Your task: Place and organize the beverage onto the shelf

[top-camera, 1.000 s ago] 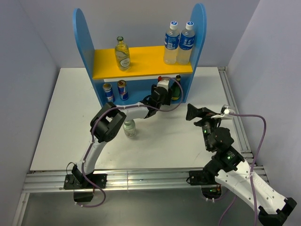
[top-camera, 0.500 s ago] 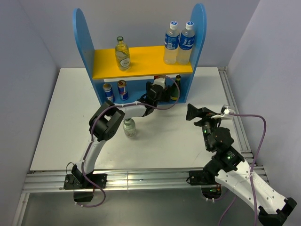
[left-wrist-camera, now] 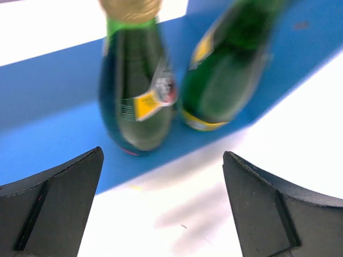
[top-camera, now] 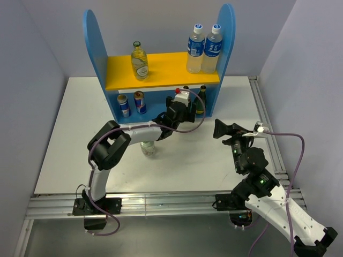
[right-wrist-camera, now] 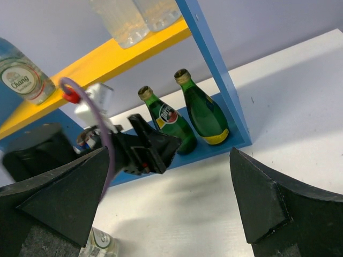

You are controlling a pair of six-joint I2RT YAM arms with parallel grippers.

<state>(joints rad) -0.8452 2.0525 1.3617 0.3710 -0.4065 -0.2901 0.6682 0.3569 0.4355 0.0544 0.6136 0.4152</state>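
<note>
The blue shelf (top-camera: 171, 67) holds one clear glass bottle (top-camera: 139, 60) on its yellow board. On its lower level stand two blue-and-silver cans (top-camera: 132, 103) and two dark green bottles (left-wrist-camera: 136, 101) (left-wrist-camera: 228, 75), side by side and upright. My left gripper (top-camera: 182, 110) is open just in front of the green bottles, touching neither. A second clear glass bottle (top-camera: 147, 146) stands on the table, partly hidden under the left forearm. My right gripper (top-camera: 221, 130) hangs open over the table, right of the shelf, and holds nothing.
Two taller plastic bottles (top-camera: 204, 48) with blue labels stand at the right end of the yellow board. The white table (top-camera: 75, 139) ends in a metal rail at the front. Grey walls close in at both sides.
My left gripper has opened and let go of a green bottle on the lower level, then drawn back a little from the shelf. The right arm has barely moved.
</note>
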